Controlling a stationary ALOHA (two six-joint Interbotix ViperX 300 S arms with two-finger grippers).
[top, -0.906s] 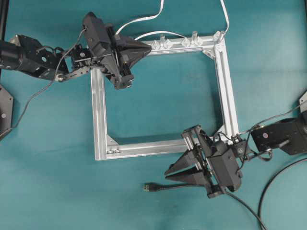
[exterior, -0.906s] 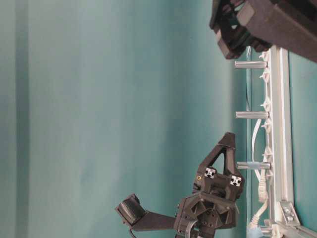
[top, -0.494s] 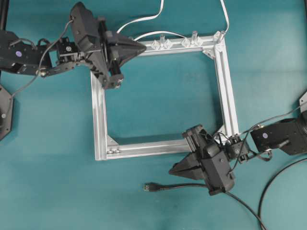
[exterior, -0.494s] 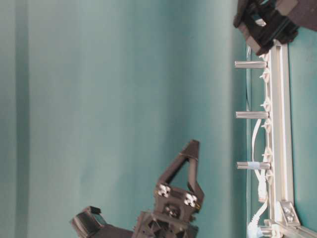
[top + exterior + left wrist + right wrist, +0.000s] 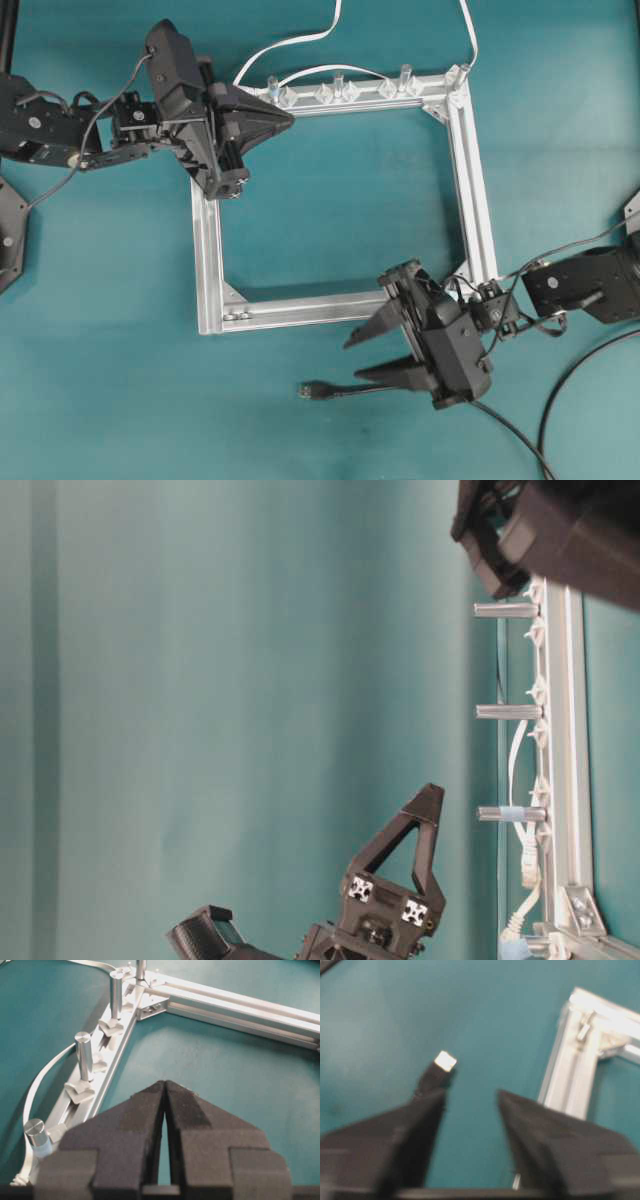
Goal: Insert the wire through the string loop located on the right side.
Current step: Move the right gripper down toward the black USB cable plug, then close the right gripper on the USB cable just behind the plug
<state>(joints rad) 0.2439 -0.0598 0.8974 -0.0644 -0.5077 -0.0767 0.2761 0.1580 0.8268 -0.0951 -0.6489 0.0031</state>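
The wire (image 5: 345, 390) is a thin black cable lying on the teal table, and its small plug (image 5: 312, 391) points left. My right gripper (image 5: 355, 360) hovers open just above and to the right of the plug. In the right wrist view the plug (image 5: 445, 1060) shows past the left finger (image 5: 415, 1125). That finger hides the cable, and nothing lies between the fingers of the right gripper (image 5: 470, 1094). My left gripper (image 5: 290, 118) is shut and empty beside the silver frame's (image 5: 205, 250) top-left corner. The left wrist view shows the left gripper (image 5: 164, 1082) with its tips pressed together. I cannot make out the string loop.
Metal posts (image 5: 83, 1055) and clear clips (image 5: 340, 92) line the frame's top bar. White flat cables (image 5: 300, 40) curve off behind it. A thick black arm cable (image 5: 580, 370) loops at the right. The frame's bottom bar (image 5: 300, 308) runs just behind my right gripper.
My right gripper has opened, and its fingers now stand spread near the plug. My left gripper has drawn back to the left along the top bar.
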